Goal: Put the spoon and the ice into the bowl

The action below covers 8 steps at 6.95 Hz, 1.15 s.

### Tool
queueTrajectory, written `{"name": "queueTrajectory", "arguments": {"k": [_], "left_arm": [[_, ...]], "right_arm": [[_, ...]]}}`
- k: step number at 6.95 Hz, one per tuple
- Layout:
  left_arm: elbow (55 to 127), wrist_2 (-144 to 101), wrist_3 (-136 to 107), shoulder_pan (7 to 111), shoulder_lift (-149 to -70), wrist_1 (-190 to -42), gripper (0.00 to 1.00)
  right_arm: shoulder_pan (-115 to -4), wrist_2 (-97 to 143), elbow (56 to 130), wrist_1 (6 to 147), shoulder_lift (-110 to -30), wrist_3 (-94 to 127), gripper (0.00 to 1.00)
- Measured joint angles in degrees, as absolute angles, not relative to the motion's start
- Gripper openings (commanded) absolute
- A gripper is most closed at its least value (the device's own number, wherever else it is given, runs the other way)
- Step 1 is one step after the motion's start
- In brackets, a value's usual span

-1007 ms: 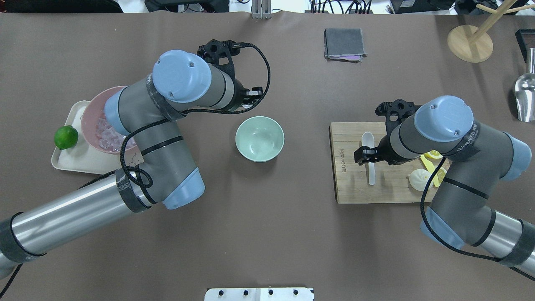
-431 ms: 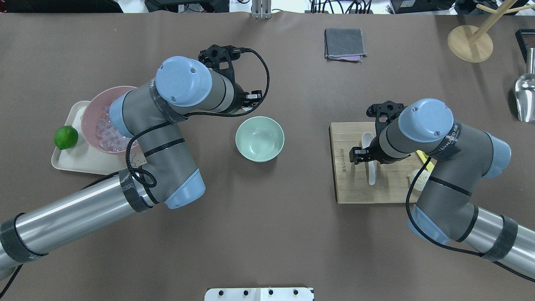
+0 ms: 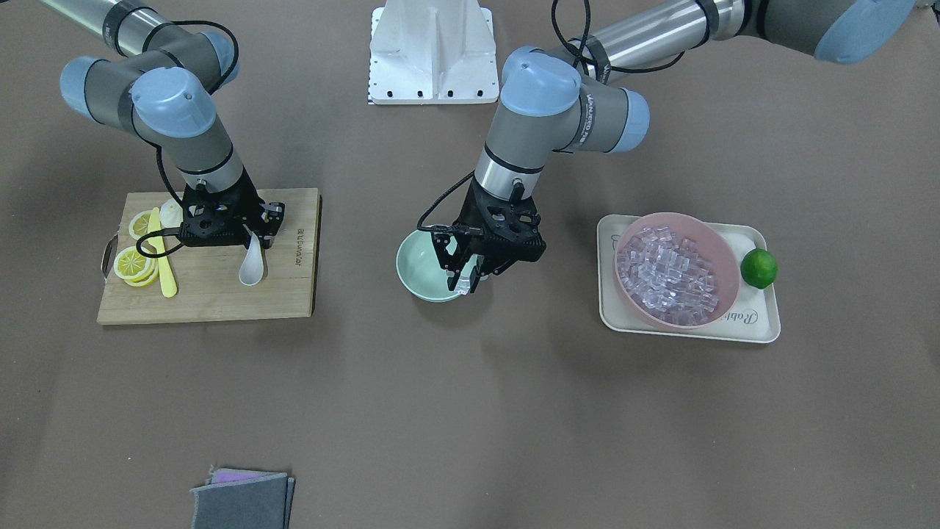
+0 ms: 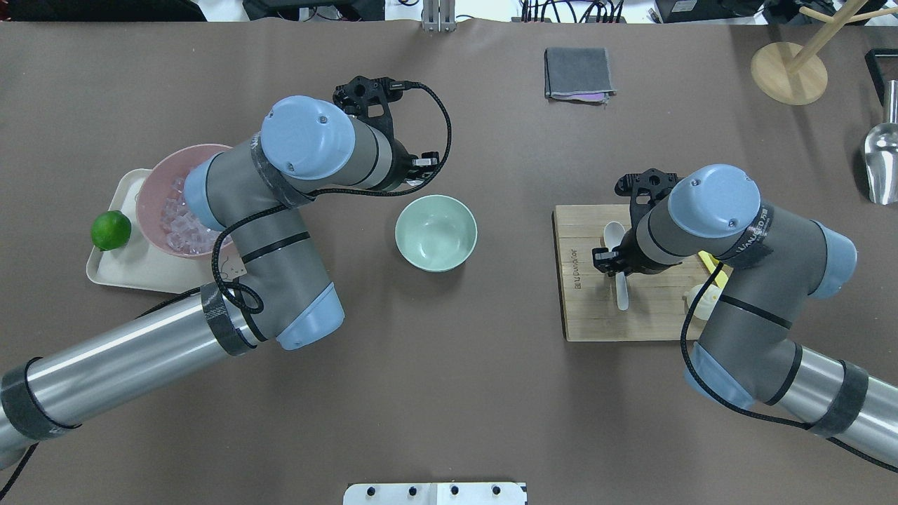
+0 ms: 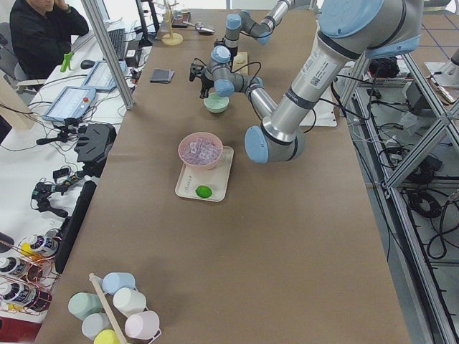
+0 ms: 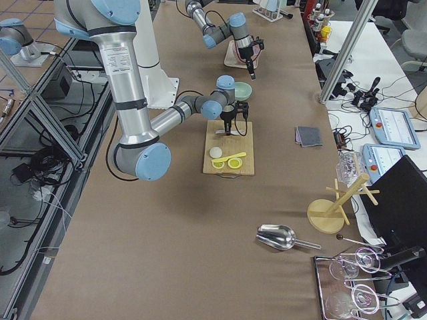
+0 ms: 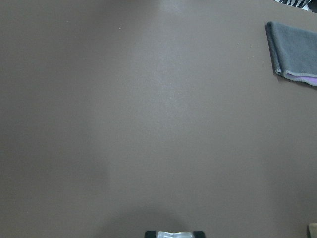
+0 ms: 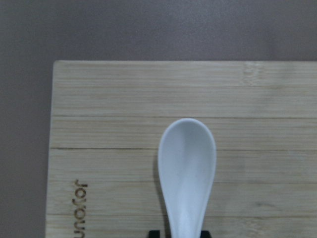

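Observation:
The white spoon (image 4: pixel 616 233) lies on the wooden cutting board (image 4: pixel 589 315); its scoop fills the right wrist view (image 8: pixel 187 168). My right gripper (image 4: pixel 619 261) is down on the board with its jaws closing on the spoon's handle, as the front view (image 3: pixel 253 236) also shows. The mint-green bowl (image 4: pixel 436 232) stands empty mid-table. My left gripper (image 3: pixel 463 282) hangs at the bowl's far rim, shut on one clear ice cube (image 7: pixel 174 234). The heap of ice (image 3: pixel 668 275) fills the pink bowl (image 3: pixel 716 242).
The pink bowl and a lime (image 3: pixel 758 268) sit on a cream tray (image 3: pixel 690 330). Lemon slices (image 3: pixel 134 263) and a yellow knife (image 3: pixel 163 264) lie on the board. A grey cloth (image 4: pixel 579 73), a wooden stand (image 4: pixel 789 72) and a metal scoop (image 4: pixel 880 165) are at the far side.
My right arm has moved down over the board and its jaws have closed in on the spoon's handle. My left arm has shifted slightly towards the bowl.

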State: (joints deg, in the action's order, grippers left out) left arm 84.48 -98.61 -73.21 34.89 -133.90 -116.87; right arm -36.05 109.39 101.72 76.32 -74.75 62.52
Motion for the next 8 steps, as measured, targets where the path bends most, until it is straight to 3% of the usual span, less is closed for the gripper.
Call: {"name": "queueTrajectory", "arguments": {"k": [6, 7, 8], "left_arm": [[83.9, -98.6, -73.1, 31.2, -134.1, -116.8, 0.0], [83.9, -98.2, -73.1, 30.1, -134.1, -116.7, 0.74], [83.9, -97.7, -73.0, 29.3, -134.1, -116.7, 0.94]], "right_arm": [[-40.4, 112.4, 103.5, 76.9, -73.1, 63.4, 0.0], [-40.7, 112.7, 103.4, 76.9, -72.3, 63.4, 0.0], [-40.8, 112.8, 103.4, 76.9, -71.6, 63.4, 0.0]]}}
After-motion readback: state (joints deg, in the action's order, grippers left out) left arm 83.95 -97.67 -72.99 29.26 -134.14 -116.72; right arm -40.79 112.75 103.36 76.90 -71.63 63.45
